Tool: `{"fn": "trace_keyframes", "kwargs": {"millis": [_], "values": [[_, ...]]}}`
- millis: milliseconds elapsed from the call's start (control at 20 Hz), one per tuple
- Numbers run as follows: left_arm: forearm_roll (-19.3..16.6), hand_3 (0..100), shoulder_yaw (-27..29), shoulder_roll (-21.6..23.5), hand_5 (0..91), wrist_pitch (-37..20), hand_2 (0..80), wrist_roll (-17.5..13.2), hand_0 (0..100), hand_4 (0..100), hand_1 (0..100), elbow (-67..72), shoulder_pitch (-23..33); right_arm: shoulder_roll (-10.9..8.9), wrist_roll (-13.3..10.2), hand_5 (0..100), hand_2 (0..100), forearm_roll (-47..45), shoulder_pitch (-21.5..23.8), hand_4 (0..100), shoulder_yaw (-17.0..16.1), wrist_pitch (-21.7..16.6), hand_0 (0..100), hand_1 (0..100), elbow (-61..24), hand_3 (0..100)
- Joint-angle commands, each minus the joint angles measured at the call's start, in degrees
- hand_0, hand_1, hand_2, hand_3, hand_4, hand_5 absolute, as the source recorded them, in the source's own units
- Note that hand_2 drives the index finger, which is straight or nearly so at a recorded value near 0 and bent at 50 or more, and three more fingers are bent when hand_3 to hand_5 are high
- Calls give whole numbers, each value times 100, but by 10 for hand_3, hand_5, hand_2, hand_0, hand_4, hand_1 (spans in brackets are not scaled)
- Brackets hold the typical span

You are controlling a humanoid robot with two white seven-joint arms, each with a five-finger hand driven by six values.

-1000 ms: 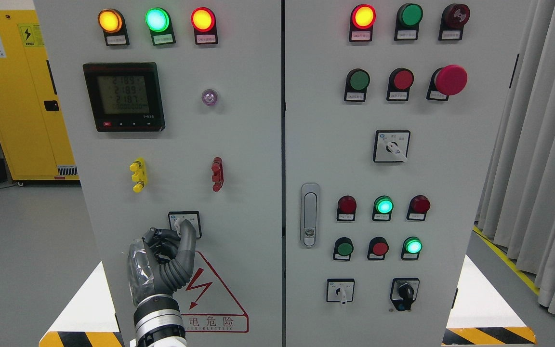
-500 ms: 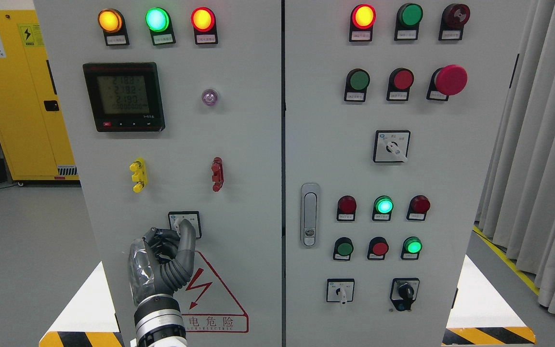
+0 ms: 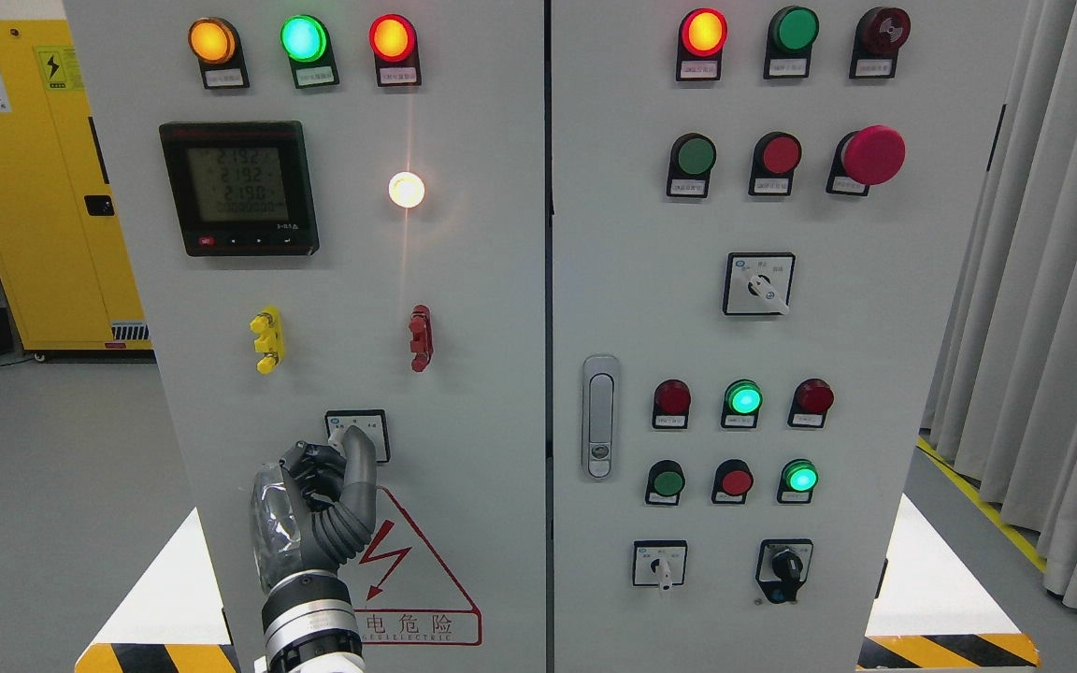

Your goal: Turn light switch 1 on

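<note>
A: Found the small square white-faced rotary light switch (image 3: 358, 432) where?

B: Low in the left half of the frame, on the pale grey metal cabinet door (image 3: 464, 280), just above the red-outlined triangular warning sticker (image 3: 408, 579).

A: Reached by which hand?

B: By 1 only, the dark grey jointed left hand (image 3: 314, 509); saw nothing of the right. Placed the switch straight above the wrist, touching the fingers (image 3: 363, 467), curled together and pinched round its knob.

A: Made out the knob's long axis?

B: Could not tell; mostly hidden behind the fingertips. Saw only the faceplate's upper part, with print too small to read.

A: Judged the task how far along?

B: Probably done: noted the small round lamp (image 3: 406, 190) glowing warm white higher up the same door. Needed next, likely, a loosened grip and a straight pull back, without nudging the knob.
</note>
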Motion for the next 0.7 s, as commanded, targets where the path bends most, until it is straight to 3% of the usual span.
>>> {"fn": "trace_keyframes", "kwargs": {"millis": [0,150,250,500,650], "values": [[1,960,4,0,783,26,667,25,704,876,471,5,-7,0,9,0,40,-167,0,0,0,2,0,500,0,0],[1,960,4,0,783,26,666,16,693,876,455,5,-7,0,0,0,40,-167,0,0,0,2,0,500,0,0],[9,959,4,0,784,35,664,16,580,876,460,5,-7,0,0,0,40,-167,0,0,0,2,0,500,0,0],[1,957,4,9,782,35,663,16,491,876,475,13,-16,0,0,0,40,-167,0,0,0,2,0,500,0,0],[1,958,4,0,779,35,663,16,385,875,495,13,-16,0,0,0,40,-167,9,0,0,2,0,500,0,0]]}}
